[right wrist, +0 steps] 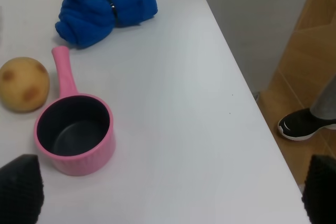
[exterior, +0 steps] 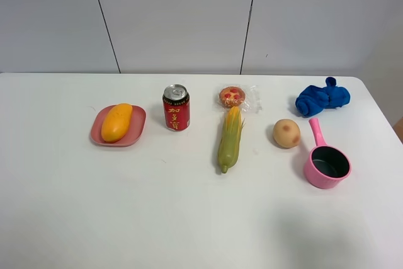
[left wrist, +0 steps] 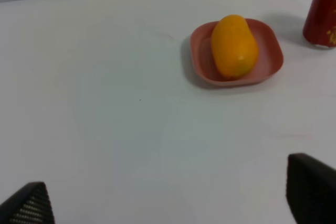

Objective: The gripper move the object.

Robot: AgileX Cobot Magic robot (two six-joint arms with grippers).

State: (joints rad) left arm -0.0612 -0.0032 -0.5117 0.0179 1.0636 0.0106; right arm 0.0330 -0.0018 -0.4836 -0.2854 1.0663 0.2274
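The orange-yellow mango [exterior: 117, 122] lies on a pink plate [exterior: 137, 131] at the left of the white table. It also shows in the left wrist view [left wrist: 234, 45], on the plate [left wrist: 269, 56]. My left gripper [left wrist: 168, 199] is open and empty, some way back from the mango, with only its two black fingertips [left wrist: 308, 188] showing. My right gripper [right wrist: 170, 190] is open and empty above the table's right end, near the pink saucepan [right wrist: 73, 134]. Neither gripper shows in the exterior high view.
A red soda can [exterior: 176, 108] stands right of the plate. A wrapped pastry [exterior: 233, 96], a green-husked corn cob [exterior: 230, 139], a round tan fruit [exterior: 286, 133], a pink saucepan [exterior: 326, 164] and a blue cloth [exterior: 322, 97] lie further right. The table's right edge [right wrist: 252, 98] drops to the floor.
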